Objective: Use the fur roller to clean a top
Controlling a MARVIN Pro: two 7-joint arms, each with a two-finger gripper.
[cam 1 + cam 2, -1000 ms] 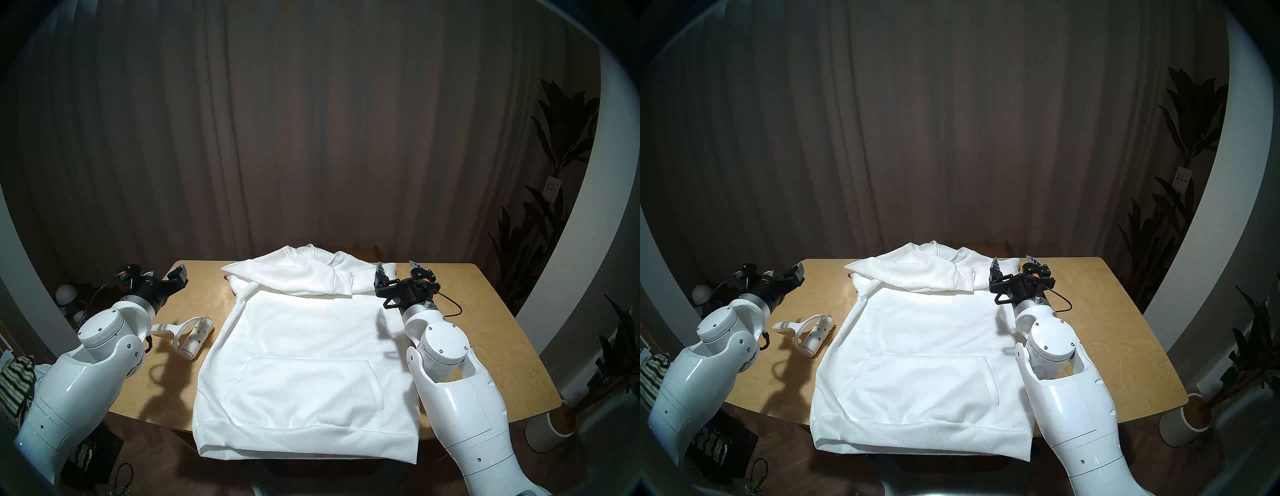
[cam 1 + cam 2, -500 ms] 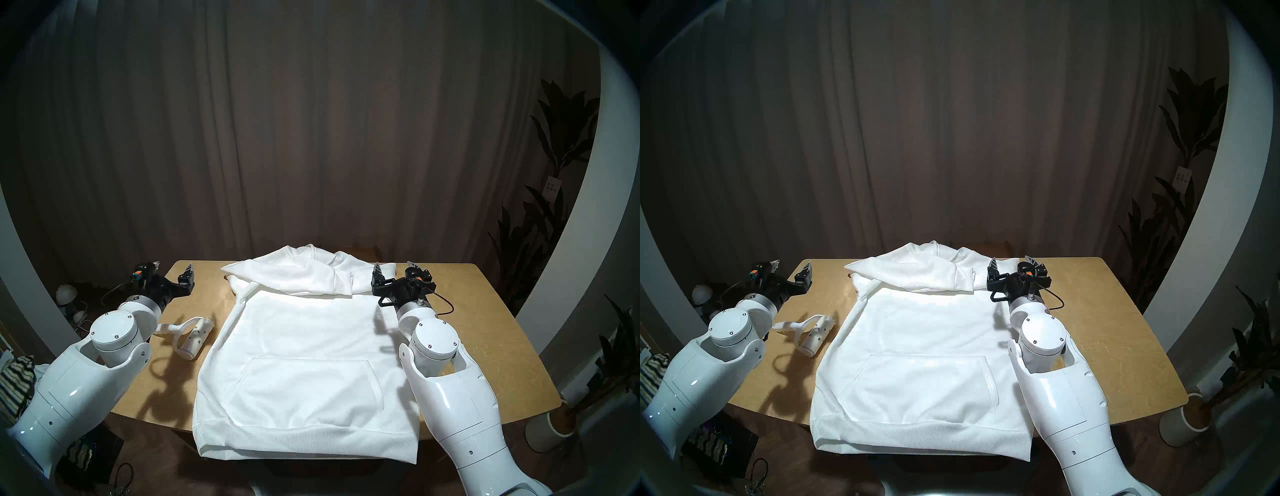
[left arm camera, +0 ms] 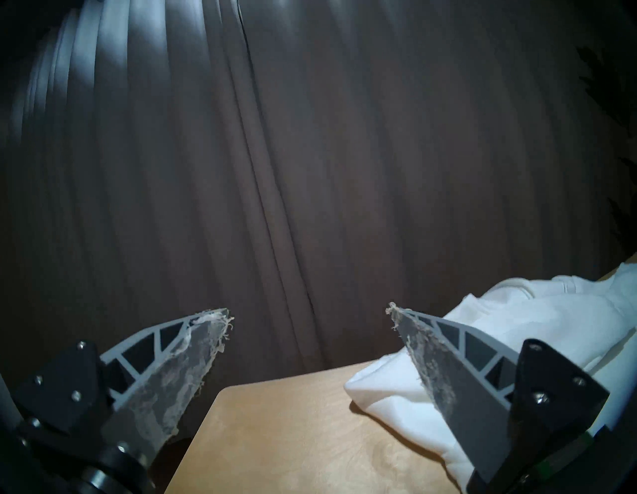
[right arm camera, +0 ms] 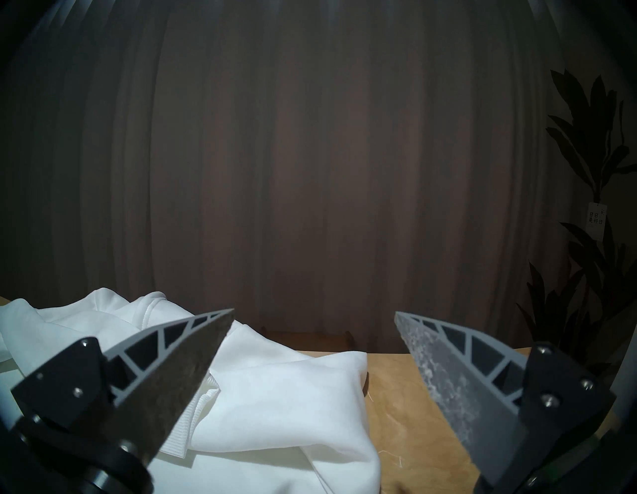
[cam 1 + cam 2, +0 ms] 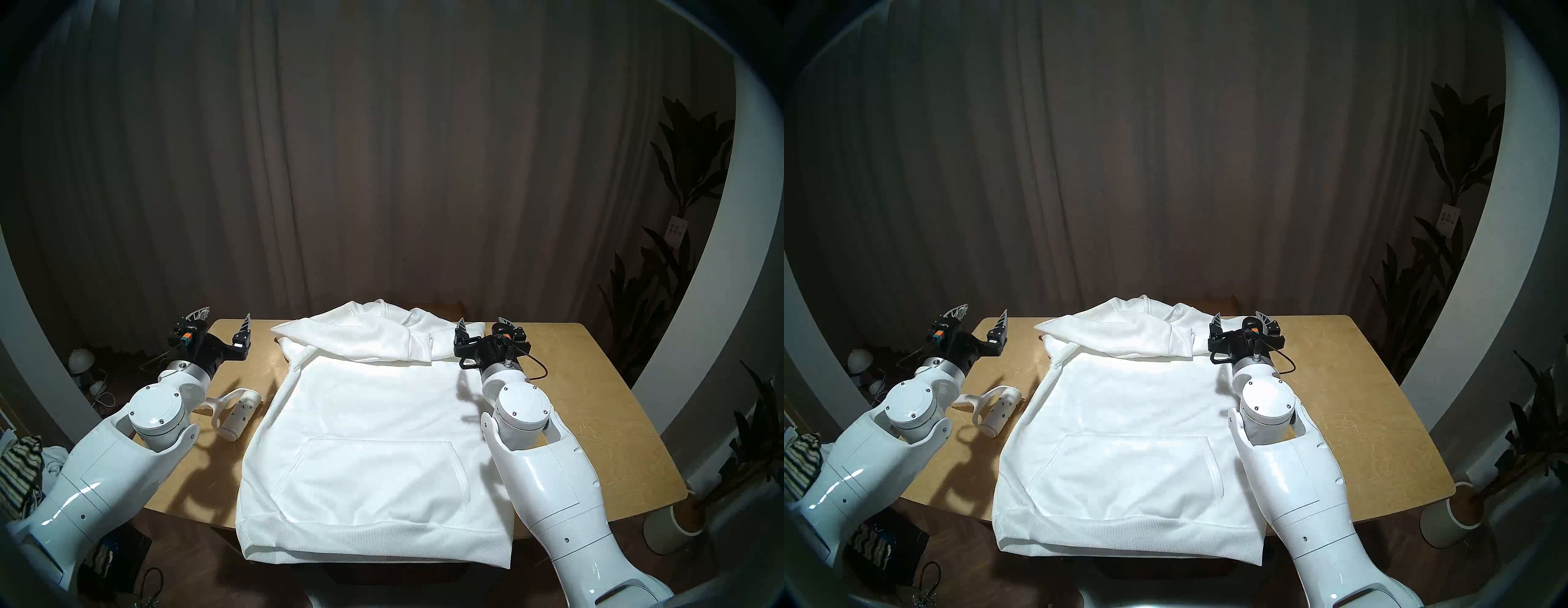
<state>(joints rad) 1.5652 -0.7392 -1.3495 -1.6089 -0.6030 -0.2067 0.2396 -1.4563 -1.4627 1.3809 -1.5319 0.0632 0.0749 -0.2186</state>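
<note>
Roller (image 5: pixel 237 414), a short white cylinder on a curved white handle, lies on the table (image 5: pixel 594 407) just left of the hoodie (image 5: pixel 373 433), which is spread flat, hood at the far edge. Left gripper (image 5: pixel 225 322) hovers beyond the roller, fingers spread, empty. Right gripper (image 5: pixel 485 327) hovers by the hoodie's right shoulder, likewise spread.

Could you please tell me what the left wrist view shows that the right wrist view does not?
Only the left wrist view shows the left gripper, open, with pale fibres on its fingers, above the table's left corner. Only the right wrist view shows the right gripper, open. Both show a plant, the white hooded sweatshirt and the dark curtain.
</note>
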